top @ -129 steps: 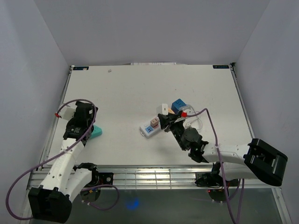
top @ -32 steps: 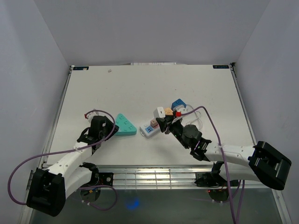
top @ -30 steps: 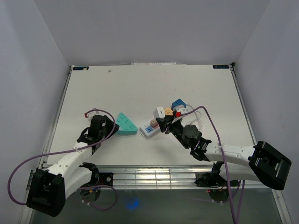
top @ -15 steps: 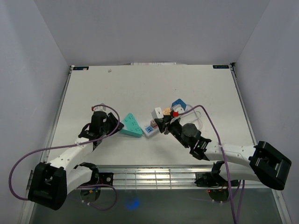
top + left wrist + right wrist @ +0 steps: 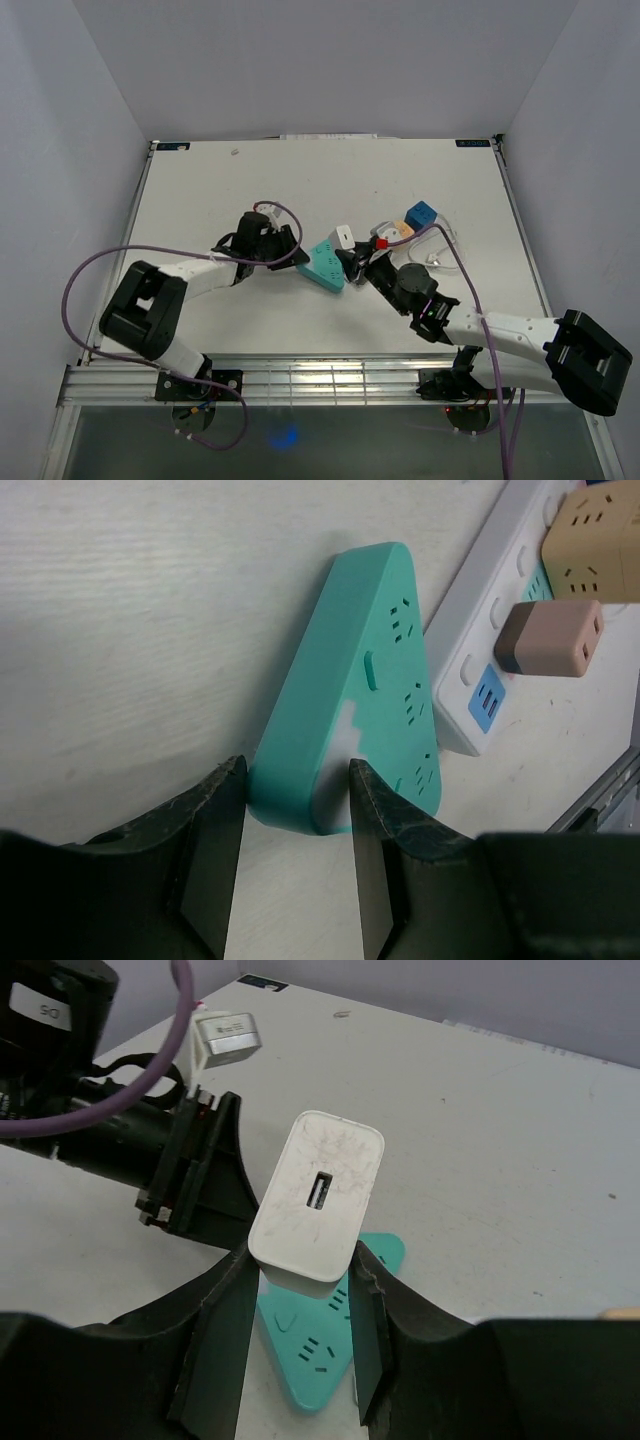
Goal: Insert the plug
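A white plug (image 5: 318, 1195), a boxy charger with a USB slot on top, is held upright with my right gripper (image 5: 300, 1272) shut on its sides. Right below it lies a teal triangular socket block (image 5: 322, 1352). In the top view the plug (image 5: 345, 236) hangs over the teal block (image 5: 325, 266) at mid-table, with the right gripper (image 5: 350, 258) beside it. My left gripper (image 5: 297, 855) pinches the block's near corner (image 5: 300, 790) between its fingers, reaching in from the left (image 5: 290, 250).
A white power strip (image 5: 480, 670) lies just beyond the teal block, carrying a brown plug (image 5: 550, 640) and a tan cube (image 5: 595, 540). A blue cube (image 5: 421, 214) and a white cable sit behind the right arm. A purple cable loops over the left arm.
The left gripper has carried the teal block to the right, up under the plug. The power strip and blue cube have shifted right and back. The right gripper keeps the plug.
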